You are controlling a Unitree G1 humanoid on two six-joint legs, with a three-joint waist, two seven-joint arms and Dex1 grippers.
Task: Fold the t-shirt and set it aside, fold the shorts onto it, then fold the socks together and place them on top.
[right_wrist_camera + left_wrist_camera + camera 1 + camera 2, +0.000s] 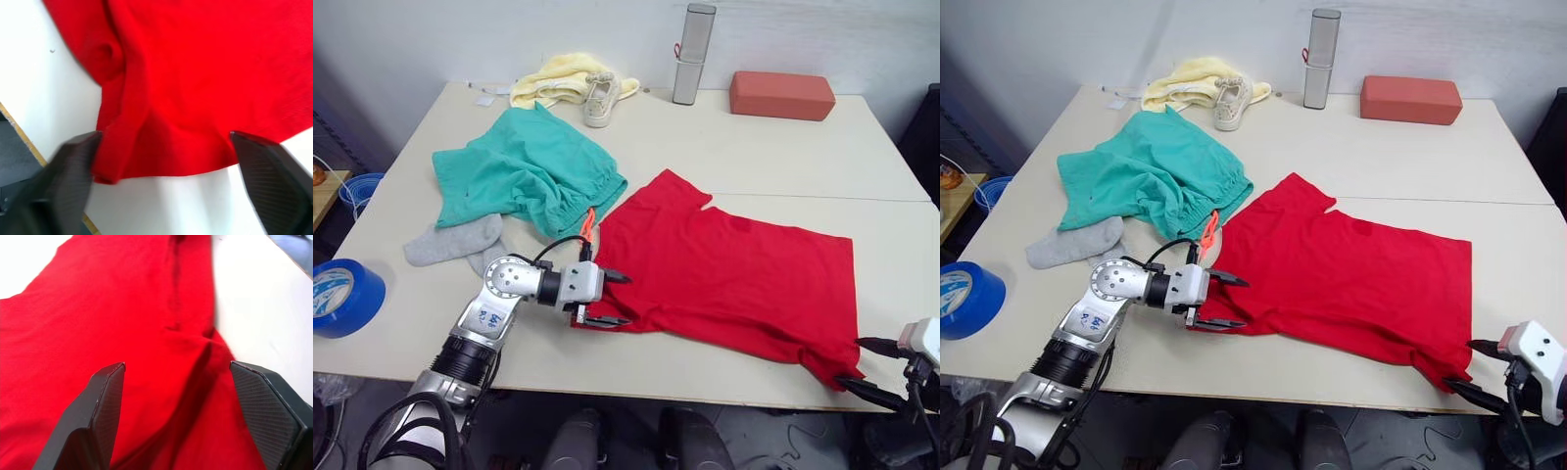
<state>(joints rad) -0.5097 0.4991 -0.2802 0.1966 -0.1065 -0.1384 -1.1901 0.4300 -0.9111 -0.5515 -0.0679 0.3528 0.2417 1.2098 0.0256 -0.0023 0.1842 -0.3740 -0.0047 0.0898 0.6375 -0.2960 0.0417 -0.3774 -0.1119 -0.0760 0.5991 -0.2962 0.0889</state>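
Note:
The red t-shirt lies spread flat on the near half of the table. My left gripper is open, its two fingers straddling the shirt's near-left corner; red cloth lies between the fingers. My right gripper is open at the shirt's near-right corner, by the table's front edge, with the bunched hem between its fingers. The teal shorts lie crumpled to the far left, their orange drawstring touching the shirt. The grey socks lie just in front of the shorts.
At the back of the table sit a pale yellow cloth, an off-white sneaker, a tall grey cylinder and a red block. A blue tape roll rests at the near-left edge.

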